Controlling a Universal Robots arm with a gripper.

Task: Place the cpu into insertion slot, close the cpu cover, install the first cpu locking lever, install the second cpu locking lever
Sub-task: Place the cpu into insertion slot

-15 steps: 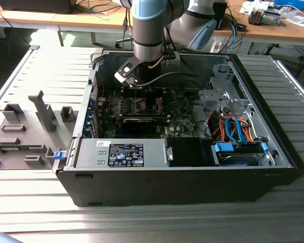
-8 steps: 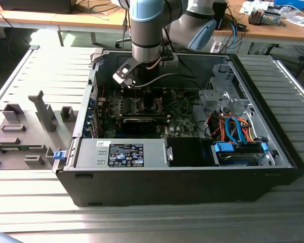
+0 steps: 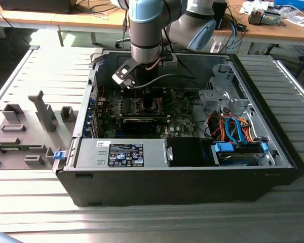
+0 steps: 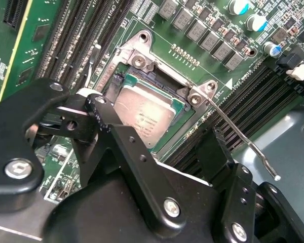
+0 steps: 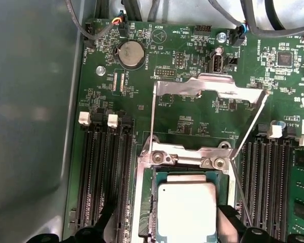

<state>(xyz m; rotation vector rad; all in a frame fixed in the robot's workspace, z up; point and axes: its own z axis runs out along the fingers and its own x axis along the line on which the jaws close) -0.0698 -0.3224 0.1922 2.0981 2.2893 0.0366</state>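
Note:
The cpu (image 5: 186, 210) (image 4: 144, 115), a flat square chip with a dull silver top, lies flat in the insertion slot (image 5: 185, 154) (image 4: 137, 55) on the green board. My gripper (image 4: 152, 121) (image 5: 167, 228) hangs low over it, open, with one black finger (image 4: 93, 106) on each side of the chip and a small gap to its edges. The cpu cover (image 5: 207, 87) stands raised behind the slot. Both thin wire locking levers (image 5: 152, 116) (image 5: 249, 129) are up; one lever (image 4: 243, 139) passes close by my other finger. In the exterior view my gripper (image 3: 143, 98) reaches deep into the computer case (image 3: 157, 187).
Rows of black memory slots (image 5: 104, 172) (image 5: 266, 177) flank the socket. Cables (image 5: 253, 20) run along the board's far edge. A grey case wall (image 5: 30, 111) rises beside the board. Drive bays with coloured cables (image 3: 233, 131) sit at the exterior view's right, grey fixtures (image 3: 25, 131) at its left.

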